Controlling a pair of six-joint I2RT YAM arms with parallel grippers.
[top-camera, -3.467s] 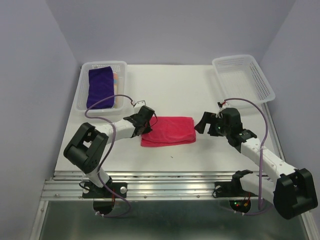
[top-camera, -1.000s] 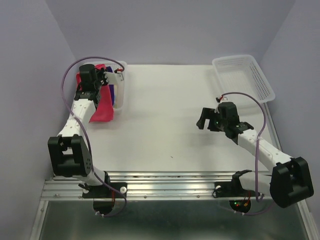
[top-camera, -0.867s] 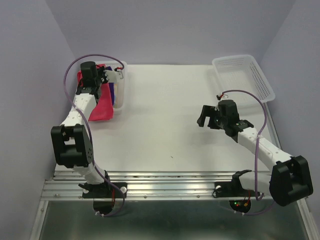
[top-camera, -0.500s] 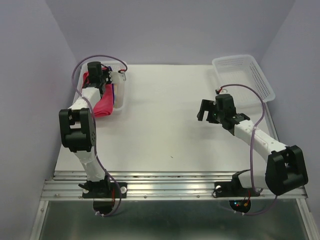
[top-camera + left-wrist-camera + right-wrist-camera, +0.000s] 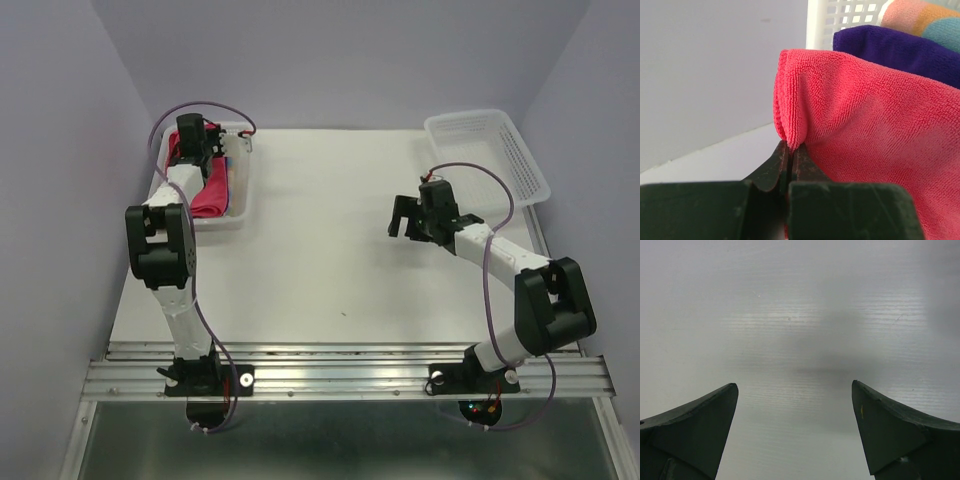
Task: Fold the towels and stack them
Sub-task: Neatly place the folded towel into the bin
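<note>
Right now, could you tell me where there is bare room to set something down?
Bare: the table between the left basket and the right claw, and the right basket. Crowded: the left basket, where the left claw grips the pink towel.

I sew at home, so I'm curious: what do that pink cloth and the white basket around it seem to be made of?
The pink towel looks like microfibre or terry cloth: a fuzzy, matte pile of tiny loops, soft enough to bunch into folds where it is pinched. The white basket is probably moulded plastic: smooth, stiff walls pierced by a regular grid of square holes.
</note>
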